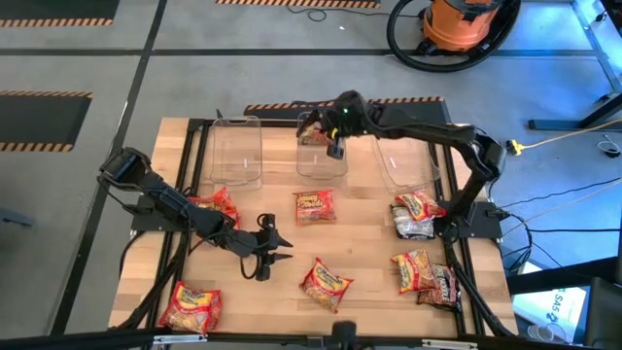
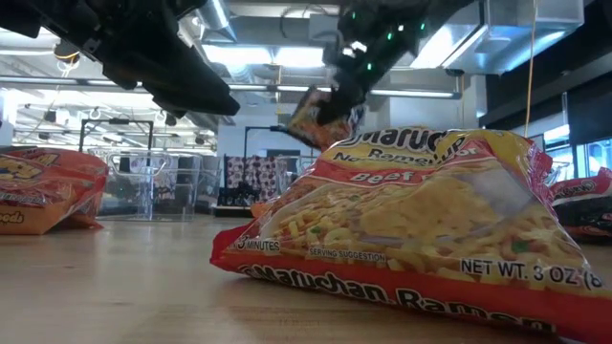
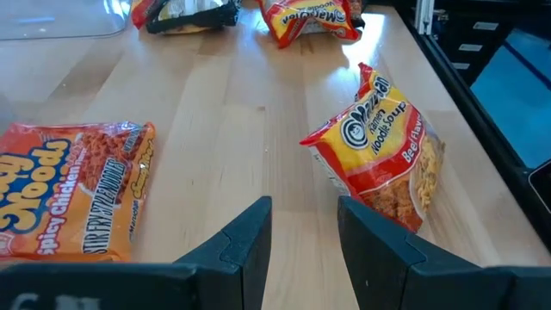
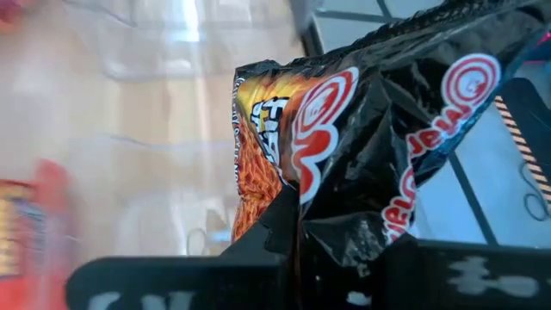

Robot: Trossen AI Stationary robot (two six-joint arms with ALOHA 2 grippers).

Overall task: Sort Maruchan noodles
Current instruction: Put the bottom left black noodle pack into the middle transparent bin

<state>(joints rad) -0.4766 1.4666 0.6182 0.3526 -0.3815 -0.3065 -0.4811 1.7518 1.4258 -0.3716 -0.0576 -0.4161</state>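
My right gripper (image 1: 330,134) reaches to the table's far side, shut on a dark maroon-black noodle packet (image 4: 362,146) held in the air over the middle clear bin (image 1: 322,160). The low view shows that packet (image 2: 311,119) high above the table. My left gripper (image 1: 267,255) stands open over bare wood at the near left. Nothing is between its fingers (image 3: 250,245). Beyond them lie an orange spicy-chicken packet (image 3: 73,189) and a red-yellow beef packet (image 3: 379,155), both flat on the table. My right gripper pinches a crumpled end of the dark packet (image 4: 344,232) between its two fingers. The fingers slant down toward the table's left side. The packet sticks out past the fingertips, tilted and lifted clear of the table and the bin.
Three clear bins stand in a row at the far edge: left (image 1: 236,151), middle, right (image 1: 408,163). More packets lie loose on the table: centre (image 1: 314,205), near centre (image 1: 326,284), near left (image 1: 190,306), beside the left arm (image 1: 216,206), and several at the right (image 1: 418,243).
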